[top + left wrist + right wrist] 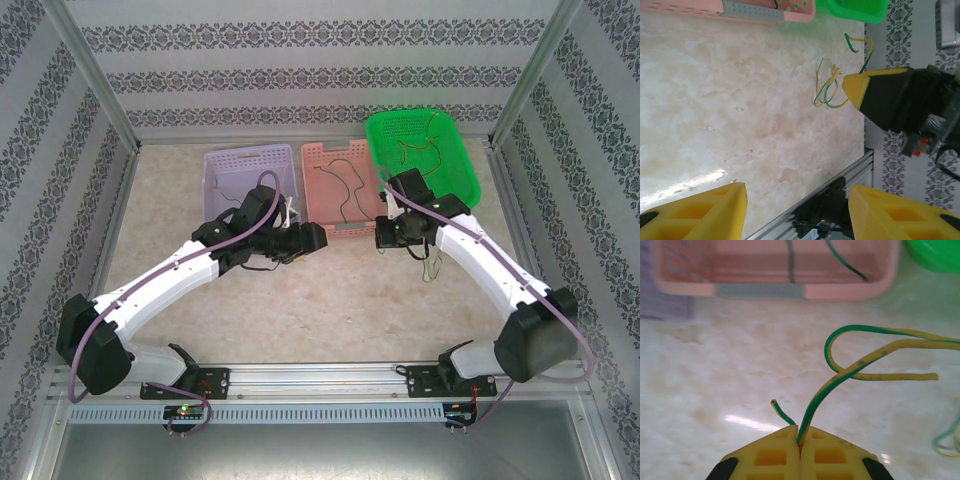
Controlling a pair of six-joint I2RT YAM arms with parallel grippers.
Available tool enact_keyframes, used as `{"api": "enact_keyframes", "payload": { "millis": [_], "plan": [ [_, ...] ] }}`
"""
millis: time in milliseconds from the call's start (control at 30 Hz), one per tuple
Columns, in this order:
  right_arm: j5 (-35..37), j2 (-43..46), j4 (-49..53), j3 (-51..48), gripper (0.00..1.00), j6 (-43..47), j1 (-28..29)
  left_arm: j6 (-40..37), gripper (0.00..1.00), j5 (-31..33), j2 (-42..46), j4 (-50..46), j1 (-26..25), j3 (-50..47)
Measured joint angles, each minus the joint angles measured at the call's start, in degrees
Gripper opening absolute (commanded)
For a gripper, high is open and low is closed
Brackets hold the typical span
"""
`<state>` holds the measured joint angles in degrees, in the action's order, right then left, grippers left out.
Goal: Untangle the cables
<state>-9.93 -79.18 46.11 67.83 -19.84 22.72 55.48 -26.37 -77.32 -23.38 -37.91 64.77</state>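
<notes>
Several cables (900, 376) on marbled tabletop (320, 300); patterned, perhaps wallpapered, walls (300, 75)

The table (715, 390) was a smooth, glossy stone-like sheet (light shone on it). The pink basket (850, 290) was matt plastic. The cable (847, 372) had a smooth plastic skin. The right gripper (800, 432) was matt yellow plastic.
</notes>
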Motion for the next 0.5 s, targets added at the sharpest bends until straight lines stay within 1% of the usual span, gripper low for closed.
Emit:
{"api": "enact_keyframes", "payload": {
  "millis": [133,267,500],
  "plan": [
    [-7.7,2.9,-5.9,-1.7,0.0,-3.4,-0.1,4.5,0.57,-0.5,-3.2,0.7,0.0,3.8],
    [-13.2,5.7,-11.9,-3.9,0.0,-6.3,0.8,8.1,0.56,-1.3,-7.1,1.8,0.0,7.8],
    [-17.7,6.8,-16.5,-5.0,0.0,-8.8,3.1,10.3,0.55,-1.4,-10.0,1.9,0.0,9.6]
  ]
}}
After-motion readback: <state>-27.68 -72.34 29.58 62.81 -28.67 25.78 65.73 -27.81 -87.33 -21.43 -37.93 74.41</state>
